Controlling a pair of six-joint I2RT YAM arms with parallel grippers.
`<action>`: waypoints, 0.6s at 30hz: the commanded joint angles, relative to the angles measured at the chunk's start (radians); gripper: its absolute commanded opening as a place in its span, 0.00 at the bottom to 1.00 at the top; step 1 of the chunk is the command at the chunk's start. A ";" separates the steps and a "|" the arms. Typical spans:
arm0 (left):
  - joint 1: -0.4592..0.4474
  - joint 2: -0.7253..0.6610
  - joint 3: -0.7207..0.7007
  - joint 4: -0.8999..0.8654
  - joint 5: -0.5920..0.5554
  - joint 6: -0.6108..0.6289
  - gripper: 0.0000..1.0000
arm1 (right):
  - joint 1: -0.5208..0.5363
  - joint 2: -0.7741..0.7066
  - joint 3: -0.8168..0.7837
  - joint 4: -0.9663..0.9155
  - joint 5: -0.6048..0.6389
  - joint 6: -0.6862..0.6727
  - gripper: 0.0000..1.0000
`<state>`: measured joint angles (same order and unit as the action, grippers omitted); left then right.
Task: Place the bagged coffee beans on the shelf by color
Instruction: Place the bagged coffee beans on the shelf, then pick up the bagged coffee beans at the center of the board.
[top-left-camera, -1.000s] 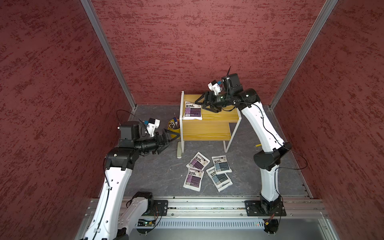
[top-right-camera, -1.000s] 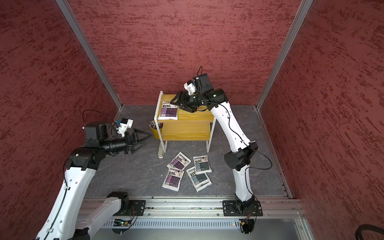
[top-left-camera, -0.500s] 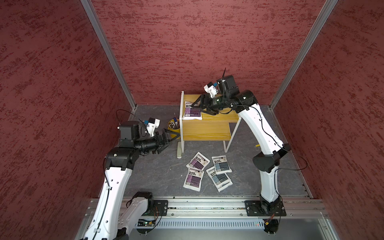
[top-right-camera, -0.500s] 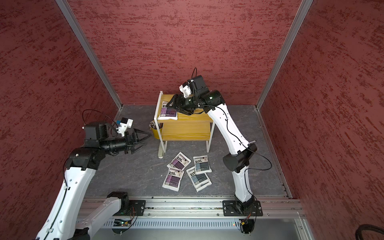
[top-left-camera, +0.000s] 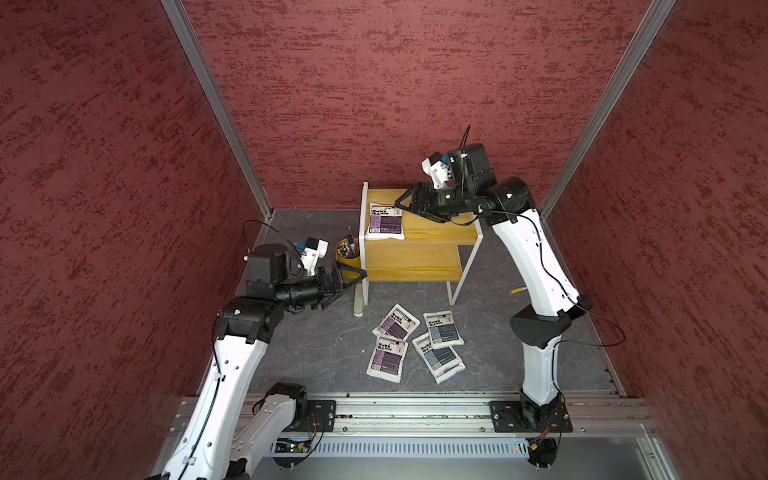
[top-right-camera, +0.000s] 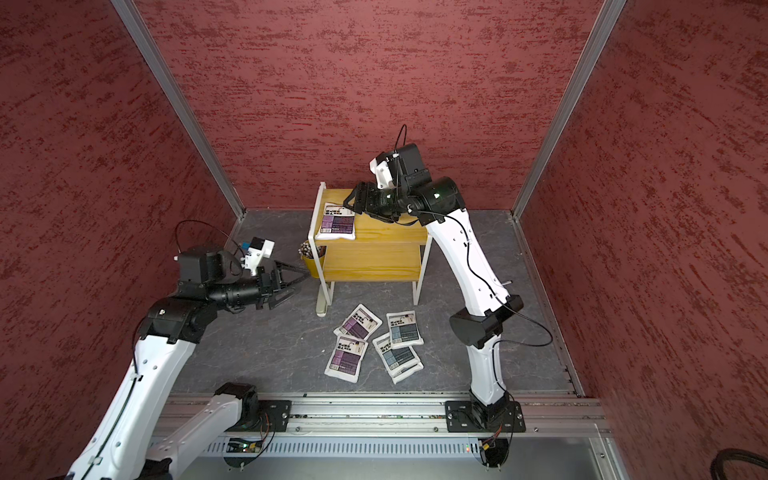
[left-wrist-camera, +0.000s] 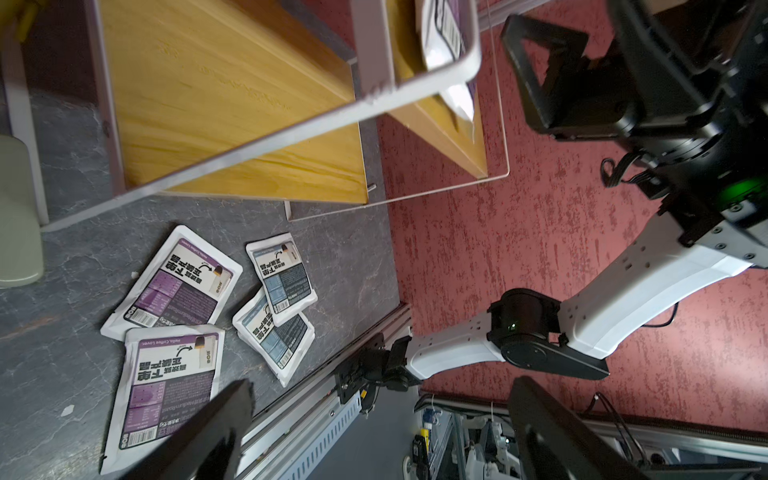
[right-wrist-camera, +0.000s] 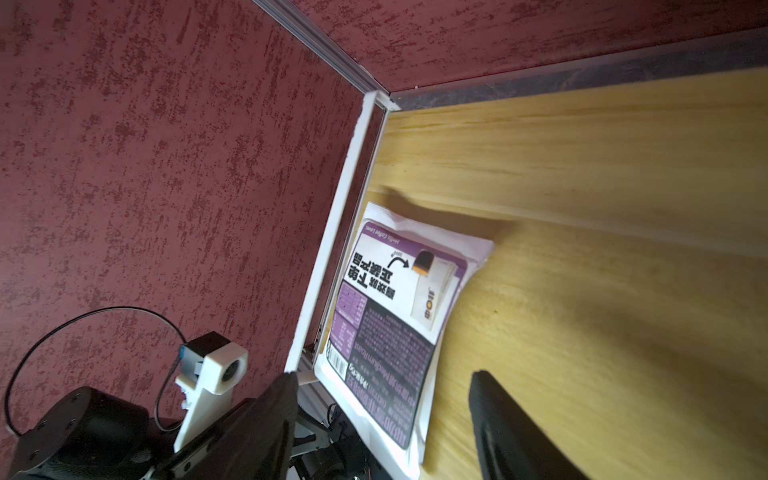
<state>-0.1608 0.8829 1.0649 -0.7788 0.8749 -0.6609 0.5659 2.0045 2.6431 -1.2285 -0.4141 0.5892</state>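
One purple-panelled bag of the bagged coffee beans (top-left-camera: 385, 221) (top-right-camera: 338, 221) (right-wrist-camera: 395, 316) lies flat at the left end of the top board of the shelf (top-left-camera: 432, 232) (top-right-camera: 386, 232) (right-wrist-camera: 582, 249). My right gripper (top-left-camera: 400, 204) (top-right-camera: 348, 203) (right-wrist-camera: 384, 382) hovers open just off that bag's far right corner, gripping nothing. On the floor in front lie two purple bags (top-left-camera: 395, 324) (left-wrist-camera: 174, 286) (top-left-camera: 387, 358) and overlapping grey-blue bags (top-left-camera: 442, 329) (left-wrist-camera: 282, 278) (top-left-camera: 438, 359). By the shelf's front left leg my left gripper (top-left-camera: 360, 274) (top-right-camera: 305, 272) (left-wrist-camera: 380, 390) stands open and empty.
A yellow pen bucket (top-left-camera: 348, 251) (top-right-camera: 309, 259) stands at the shelf's left side, close to my left fingers. A pale oblong case (top-left-camera: 358, 301) (left-wrist-camera: 18, 208) lies by the shelf's front left leg. Red walls close in three sides; a metal rail (top-left-camera: 415, 411) runs along the front.
My right gripper swung left over the purple bag, then drew back right and slightly higher. The bag on the shelf has not moved; my left arm has shifted slightly right.
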 joint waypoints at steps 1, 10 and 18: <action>-0.107 0.004 -0.039 0.057 -0.090 -0.002 1.00 | 0.037 -0.081 0.022 -0.054 0.007 -0.042 0.69; -0.278 -0.004 -0.150 -0.048 -0.248 0.060 1.00 | 0.201 -0.391 -0.388 -0.148 0.142 -0.115 0.70; -0.399 -0.043 -0.309 0.004 -0.355 -0.085 1.00 | 0.259 -0.788 -1.159 0.203 0.073 0.092 0.70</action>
<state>-0.5365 0.8433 0.7849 -0.7986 0.5877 -0.6872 0.8009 1.2530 1.6119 -1.1732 -0.3389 0.5991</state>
